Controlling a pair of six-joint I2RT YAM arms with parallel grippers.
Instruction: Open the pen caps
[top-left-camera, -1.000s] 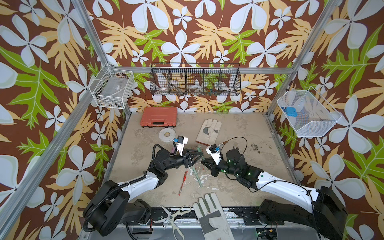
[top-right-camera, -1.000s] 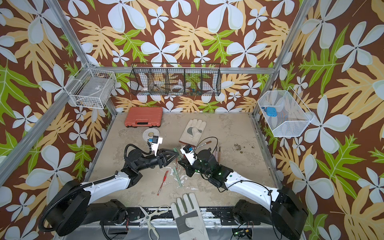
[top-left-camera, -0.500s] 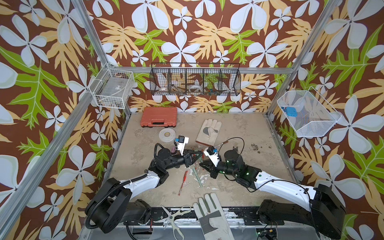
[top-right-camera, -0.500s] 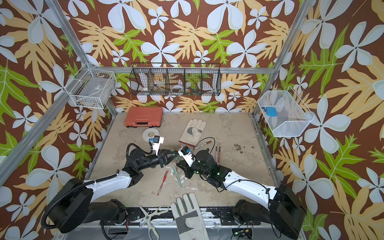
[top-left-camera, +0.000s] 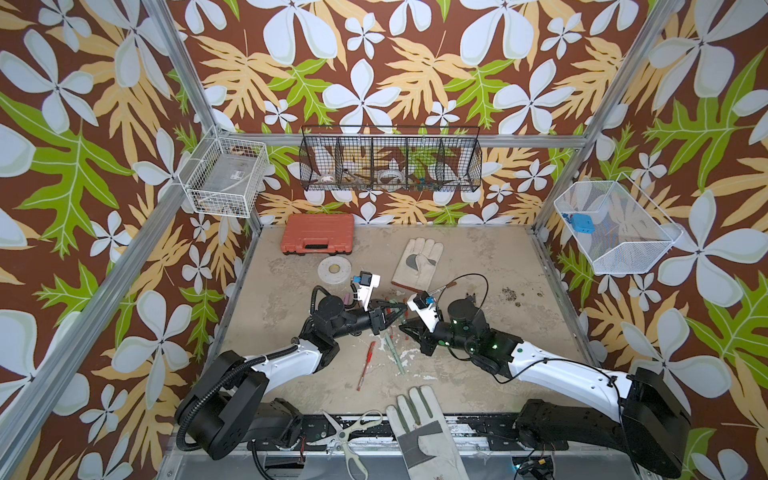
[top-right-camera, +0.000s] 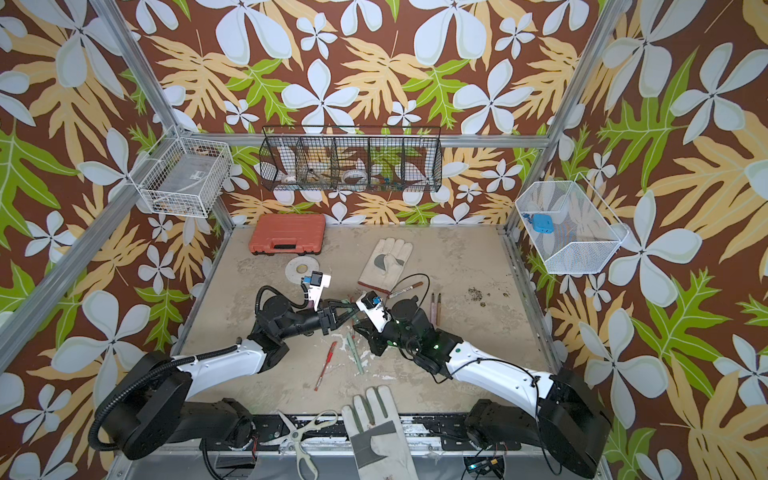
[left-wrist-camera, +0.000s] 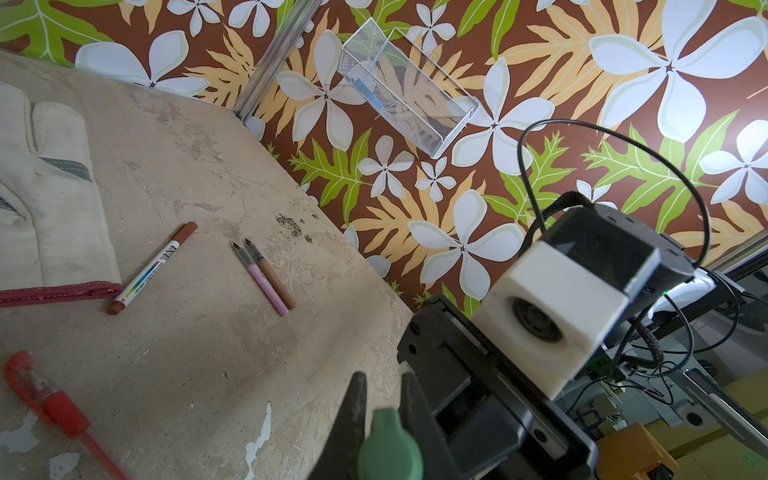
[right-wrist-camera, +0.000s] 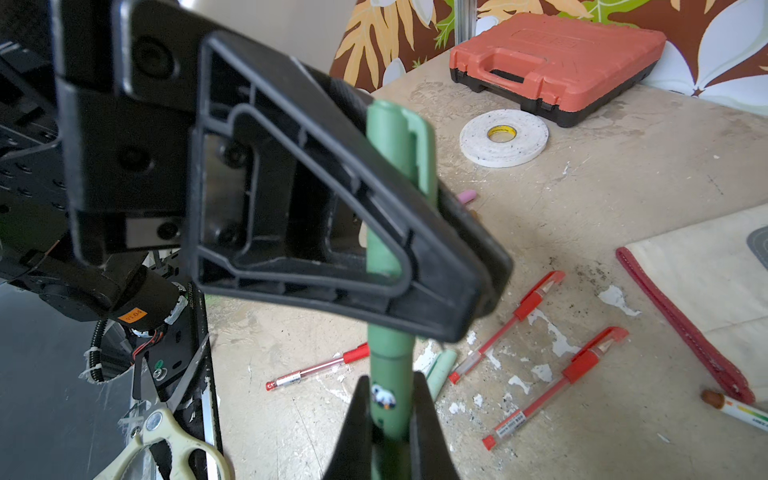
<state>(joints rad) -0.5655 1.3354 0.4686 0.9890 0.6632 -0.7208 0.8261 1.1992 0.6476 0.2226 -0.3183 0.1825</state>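
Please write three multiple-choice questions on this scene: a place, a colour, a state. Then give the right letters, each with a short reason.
1. The scissors lie: A) by the back wall B) at the front, beside a glove C) between the two arms.
2. The pen that the left gripper and right gripper hold is: A) red B) pink C) green.
3. The pink pen and brown pen lying side by side are: A) capped B) uncapped C) gripped.
1 B: both top views show them there.
2 C: its barrel and cap are green.
3 B: their bare tips show.
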